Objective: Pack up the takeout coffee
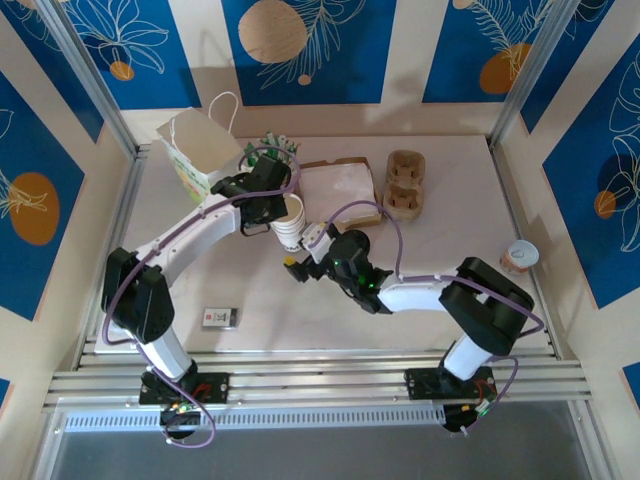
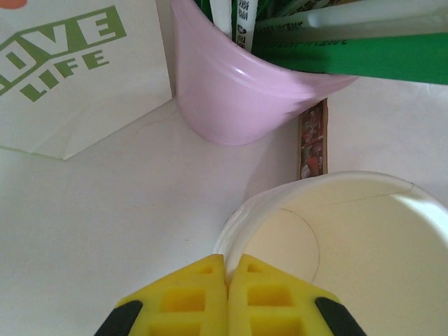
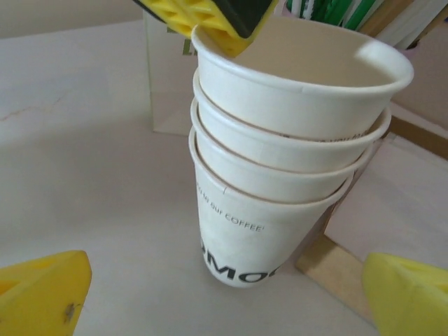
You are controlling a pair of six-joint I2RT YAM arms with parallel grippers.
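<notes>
1. While the left gripper [image 2: 226, 269] has its yellow pads pressed together on the rim of the top cup, the stack of cups [image 3: 280, 175] stands upright on the table [image 1: 450, 210], with its long axis vertical and its mouths up.
2. The stack is four lidless cream cups nested together, and the lowest one carries dark lettering on its wall.
3. The pinch is on the rim on the side of the stack facing the white paper bag [image 1: 195, 155].
4. The right gripper [image 3: 227, 297] is spread wide and holds nothing. One pad sits high on each side of the stack, and neither touches it.
5. The takeout coffee cups point mouth up, below the left gripper and in front of the right one.
6. The pink cup [image 2: 231, 91] of green-white sticks stands just behind the stack, between it and the bag.
7. A brown cardboard carrier [image 1: 405, 185] lies well to the stack's right, beyond a flat white sheet on brown board [image 1: 340, 190].
8. A small cup with reddish markings [image 1: 519, 257] stands far right of the stack, at the table's edge.
</notes>
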